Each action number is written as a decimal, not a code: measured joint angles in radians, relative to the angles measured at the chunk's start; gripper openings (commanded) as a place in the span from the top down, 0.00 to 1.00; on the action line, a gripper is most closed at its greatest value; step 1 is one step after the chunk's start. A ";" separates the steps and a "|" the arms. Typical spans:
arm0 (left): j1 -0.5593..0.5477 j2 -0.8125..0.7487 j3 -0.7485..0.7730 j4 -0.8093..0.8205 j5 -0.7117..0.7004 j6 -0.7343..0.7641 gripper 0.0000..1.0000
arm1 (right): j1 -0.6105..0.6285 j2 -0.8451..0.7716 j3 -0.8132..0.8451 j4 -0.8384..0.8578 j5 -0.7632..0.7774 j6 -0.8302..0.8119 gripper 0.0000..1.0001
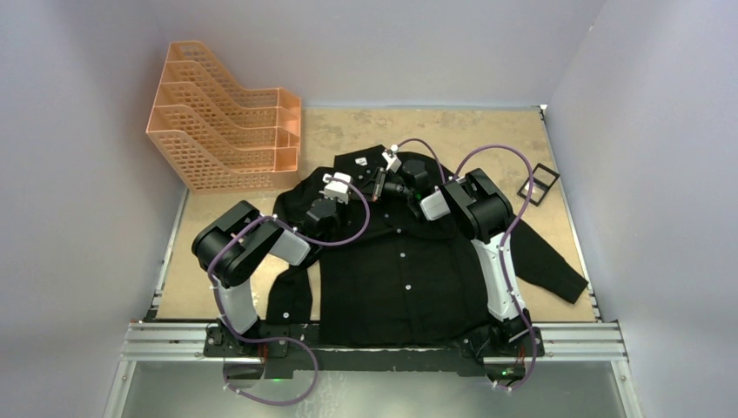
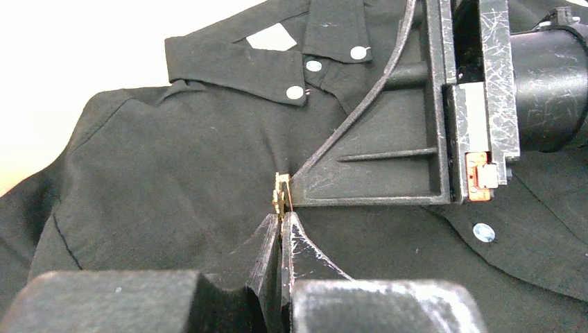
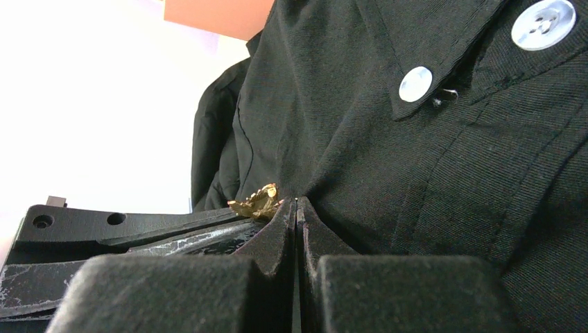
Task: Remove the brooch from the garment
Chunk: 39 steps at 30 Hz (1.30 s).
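Brown tabletop between grey walls is carrying the large black button-up collared shirt, and we are working on its chest just below the collar, where the tiny golden maple-leaf metal brooch is sitting pinned. We are holding the left gripper fully closed, brooch seemingly nipped at its tips, while the right gripper, also fully closed, is apparently pinching fabric just beside it. Doing this well, we judge, means drawing the brooch straight out along its pin, slowly, with the right side anchoring cloth so nothing is tearing or slipping.
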 measured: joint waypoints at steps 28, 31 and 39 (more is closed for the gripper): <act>-0.002 0.020 -0.002 0.025 -0.037 -0.002 1.00 | -0.001 0.004 -0.019 0.052 -0.009 0.024 1.00; -0.002 0.020 -0.002 0.032 -0.031 -0.002 1.00 | -0.001 0.004 -0.016 0.043 -0.009 0.018 1.00; -0.001 0.020 -0.002 0.035 -0.018 -0.001 1.00 | -0.001 0.004 0.001 0.006 -0.018 0.000 1.00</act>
